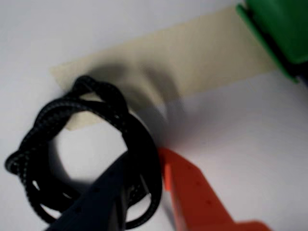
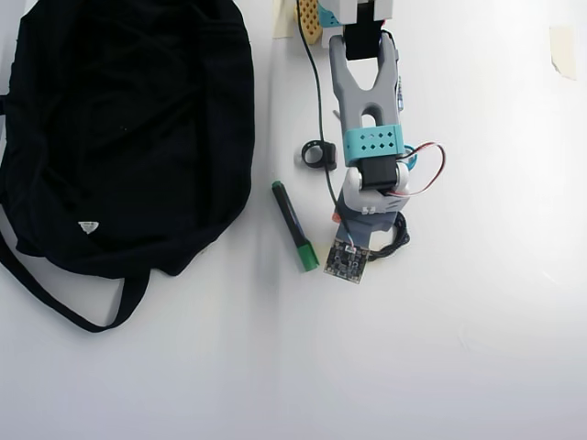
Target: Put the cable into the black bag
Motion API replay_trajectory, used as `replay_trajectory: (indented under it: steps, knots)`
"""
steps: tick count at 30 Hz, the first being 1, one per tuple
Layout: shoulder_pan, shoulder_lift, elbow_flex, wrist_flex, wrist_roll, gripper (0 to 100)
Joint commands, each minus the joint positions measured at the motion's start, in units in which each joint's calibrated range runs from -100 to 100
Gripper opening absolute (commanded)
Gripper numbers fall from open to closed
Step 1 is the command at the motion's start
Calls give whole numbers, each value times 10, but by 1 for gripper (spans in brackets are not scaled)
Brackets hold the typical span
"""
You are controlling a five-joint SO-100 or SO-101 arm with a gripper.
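The black braided cable (image 1: 57,144) lies coiled on the white table, partly over a tan tape strip (image 1: 183,57). In the wrist view my gripper (image 1: 143,156) comes in from the bottom. Its dark finger (image 1: 101,197) and orange finger (image 1: 192,192) stand close together with the right side of the coil pinched between them. In the overhead view the arm (image 2: 367,147) covers the gripper, and only a loop of the cable (image 2: 400,240) shows at its right. The black bag (image 2: 128,128) lies flat at the far left, well apart from the cable.
A green marker (image 2: 295,227) lies between the bag and the arm; its green end shows at the wrist view's top right (image 1: 279,29). A small black ring (image 2: 316,153) and a thin wire (image 2: 316,110) lie left of the arm. The bag's strap (image 2: 55,298) loops toward the bottom left.
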Motion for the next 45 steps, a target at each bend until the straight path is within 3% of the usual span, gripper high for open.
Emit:
replay_trajectory:
  steps: [1,19,45]
  knots:
    - [0,-5,-11,-7,4,2]
    - [-6,-18,-38,9,4,2]
    - [1,-18,-283,232,54,2]
